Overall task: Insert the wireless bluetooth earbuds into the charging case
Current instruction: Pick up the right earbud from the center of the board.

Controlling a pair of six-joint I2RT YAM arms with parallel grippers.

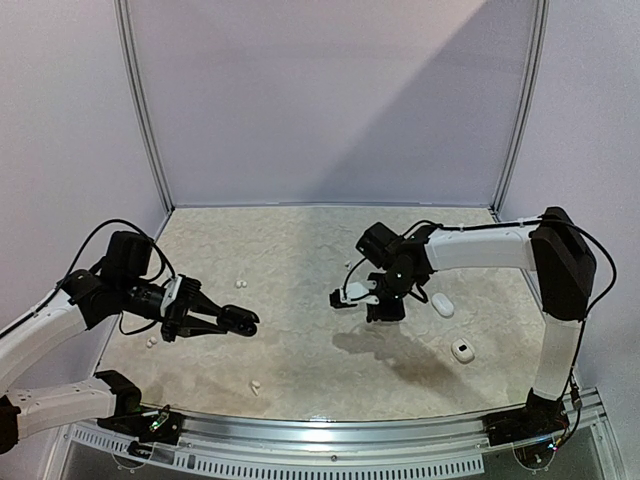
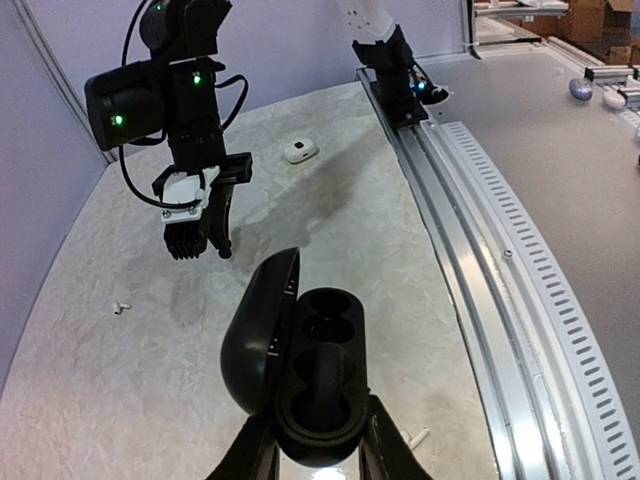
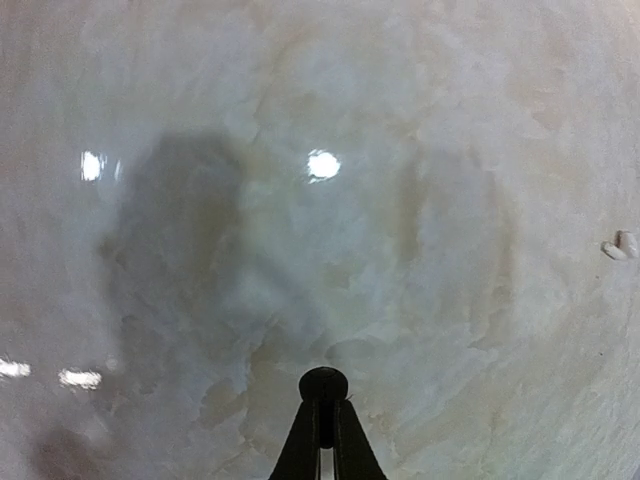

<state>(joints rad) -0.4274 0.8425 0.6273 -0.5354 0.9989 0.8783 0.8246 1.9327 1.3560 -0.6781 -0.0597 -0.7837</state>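
right wrist | right fingers (image 3: 308,432) pressed together | white earbud (image 3: 615,246) well right | left fingers (image 2: 386,452) grip black case (image 2: 310,370)

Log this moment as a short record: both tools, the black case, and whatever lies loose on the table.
left tool: shut on black case, held off the table
black case: lid open, one socket holds a black bud, the other looks empty
right tool: shut, pointing down above the table; cannot tell whether it pinches a bud
white buds: several loose on the table
white cases: two, lying beside the right arm
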